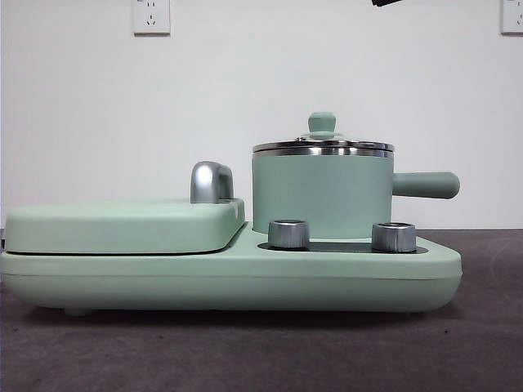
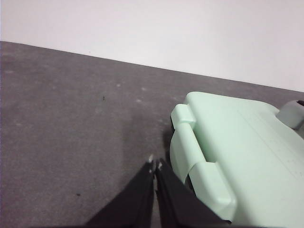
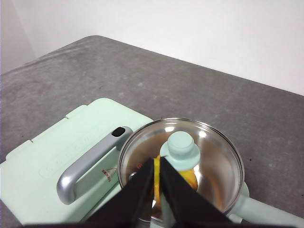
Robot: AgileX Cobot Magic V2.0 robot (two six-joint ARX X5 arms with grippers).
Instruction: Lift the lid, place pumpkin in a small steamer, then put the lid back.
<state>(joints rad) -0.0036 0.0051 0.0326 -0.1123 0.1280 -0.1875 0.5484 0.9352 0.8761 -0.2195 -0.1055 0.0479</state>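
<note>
The small steamer (image 1: 320,196) stands on the right half of the mint-green cooker base (image 1: 245,282), its straight handle (image 1: 425,184) pointing right. The glass lid (image 3: 223,159) with its mint-green knob (image 3: 179,148) rests on the steamer's rim. Through the glass I see the yellow-orange pumpkin (image 3: 190,178) inside the steamer (image 3: 251,211). My right gripper (image 3: 157,160) hangs shut above the lid, near the knob, gripping nothing. My left gripper (image 2: 154,165) is shut and empty over the grey table beside the cooker's end (image 2: 209,156).
The flat griddle cover (image 1: 122,224) with its chrome handle (image 1: 211,181) fills the cooker's left half. Two steel dials (image 1: 288,233) sit in front of the steamer. A black arm tip (image 1: 386,2) shows at the top edge. Grey tabletop (image 2: 71,118) lies around.
</note>
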